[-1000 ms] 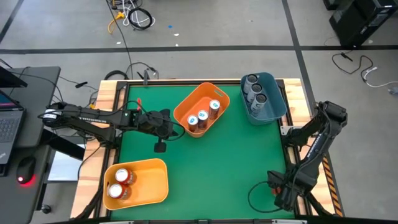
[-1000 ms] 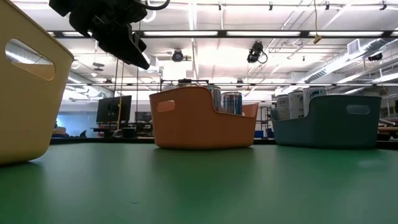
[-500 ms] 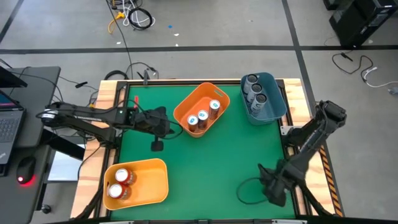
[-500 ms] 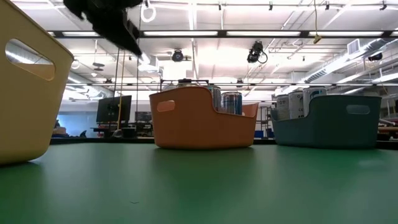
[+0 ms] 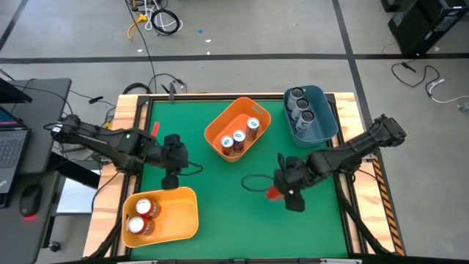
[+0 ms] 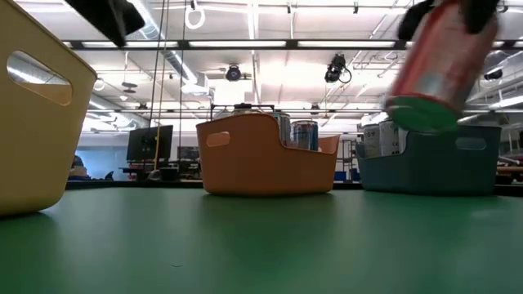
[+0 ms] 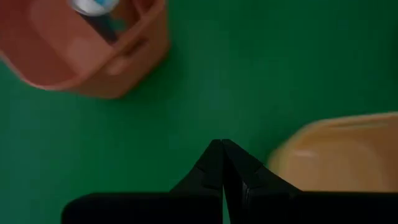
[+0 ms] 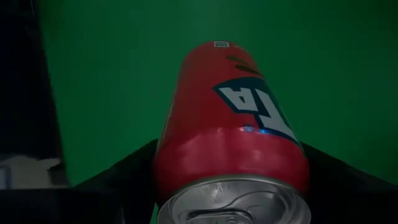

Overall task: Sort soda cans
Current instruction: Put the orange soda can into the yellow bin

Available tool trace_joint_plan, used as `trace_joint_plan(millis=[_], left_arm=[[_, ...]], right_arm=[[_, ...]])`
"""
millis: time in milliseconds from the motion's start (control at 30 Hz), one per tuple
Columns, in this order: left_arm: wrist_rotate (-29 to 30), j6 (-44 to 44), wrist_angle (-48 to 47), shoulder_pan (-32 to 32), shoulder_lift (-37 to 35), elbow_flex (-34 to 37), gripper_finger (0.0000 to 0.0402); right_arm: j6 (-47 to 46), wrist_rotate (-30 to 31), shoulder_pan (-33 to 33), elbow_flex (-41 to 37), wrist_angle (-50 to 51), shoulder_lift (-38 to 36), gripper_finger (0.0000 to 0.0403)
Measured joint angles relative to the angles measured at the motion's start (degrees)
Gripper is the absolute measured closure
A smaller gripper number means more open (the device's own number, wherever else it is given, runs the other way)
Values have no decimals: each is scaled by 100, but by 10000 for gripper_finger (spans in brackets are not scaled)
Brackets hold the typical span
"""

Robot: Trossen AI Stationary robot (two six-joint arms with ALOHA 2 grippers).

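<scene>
A red soda can [image 8: 230,124] hangs over the green table's middle right, with my right gripper [image 5: 286,187] shut on it; the low view shows the can [image 6: 437,69] high above the table. My left gripper [image 5: 171,170] hovers shut and empty just beyond the far rim of the yellow bin [image 5: 183,192], which holds two red cans [image 5: 139,216]. White-and-blue cans [image 5: 239,136] stand in the orange bin [image 5: 220,121]. Silvery-grey cans [image 5: 299,105] stand in the blue bin [image 5: 322,125]. My right gripper pinches the red can between its two fingers [image 8: 121,177], one on each side of the can's wall near its silvery top end [image 8: 171,165]. The fingers come from above, pointing steeply down and lying along the can. The can hangs below them, slightly tilted, clear of the table.
Bare green table [image 5: 242,213] lies between the yellow bin and my right gripper. A cable loop [image 5: 253,180] trails beside the right gripper. Wooden rails [image 5: 124,117] edge the table; a laptop [image 5: 11,139] sits off to the left.
My right gripper has swung from the table's near right corner toward its middle, rising and rolling, and has carried the red can into the low view, clear of the table. My left gripper, still shut, has moved from beside the orange bin toward the yellow bin and risen.
</scene>
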State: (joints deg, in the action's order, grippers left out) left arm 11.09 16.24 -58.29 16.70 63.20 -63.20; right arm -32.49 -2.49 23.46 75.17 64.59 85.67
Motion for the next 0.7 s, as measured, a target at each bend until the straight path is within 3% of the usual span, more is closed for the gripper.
trace_joint_plan(millis=[233,433,700], left_arm=[[-506,1216,124,925,31,1,401],[-738,2173,120,1231,540,9,397],[-899,2314,184,1181,1111,9,320]], right_arm=[[1003,123,-422,34,-98,0,110],[1472,145,-461,36,-100,0,110],[1955,202,-507,36,-101,0,110]])
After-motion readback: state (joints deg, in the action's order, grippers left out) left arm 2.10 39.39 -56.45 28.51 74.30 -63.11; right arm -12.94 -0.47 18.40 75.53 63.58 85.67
